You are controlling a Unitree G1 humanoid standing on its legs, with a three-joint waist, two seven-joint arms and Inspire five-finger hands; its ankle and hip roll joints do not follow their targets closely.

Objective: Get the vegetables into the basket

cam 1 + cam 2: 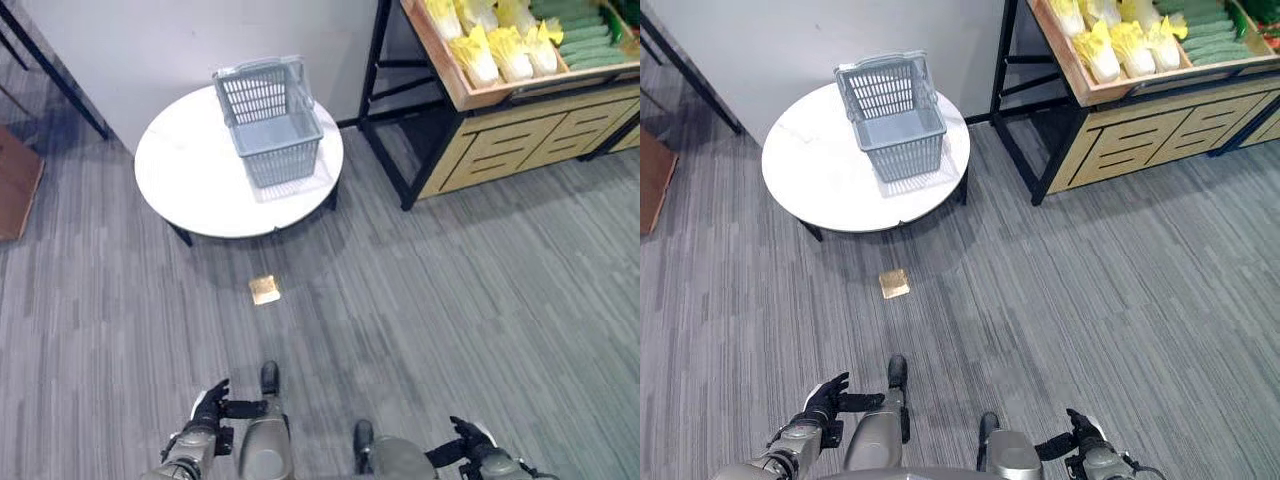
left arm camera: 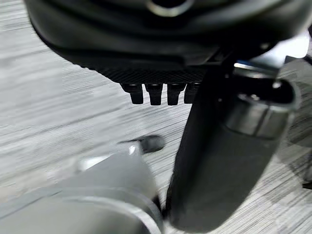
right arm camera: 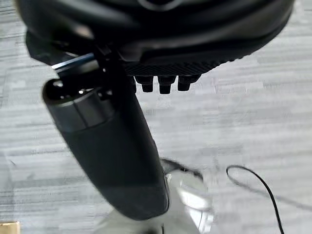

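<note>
- No writing could be read on any item; print on the small tan square patch (image 1: 265, 290) on the grey carpet was too small to tell.
- Landmark: a round white table (image 1: 180, 175) on dark legs, standing on the grey striped carpet against a pale wall.
- A grey plastic slatted shopping basket (image 1: 270, 125) sat on the table, toward its far right part, open side up. Long axis ran from the wall toward the table's near edge, slightly slanted; handles lay folded back at the wall end. Nothing visible inside.
- Vegetables lay well right of the table and further back, in a wooden crate-top shelf (image 1: 470, 95) on a black frame: pale yellow-white leafy cabbages (image 1: 500, 50) packed side by side, stalk ends toward the shelf's near lip, and dark green long vegetables (image 1: 585, 40) stacked beside them, lengths running across the shelf.
- Left hand (image 1: 213, 403) hung low, well short of the table's near side, fingers straight and relaxed, holding nothing.
- Right hand (image 1: 468, 438) hung low too, further right of the table, fingers loosely extended, empty.
</note>
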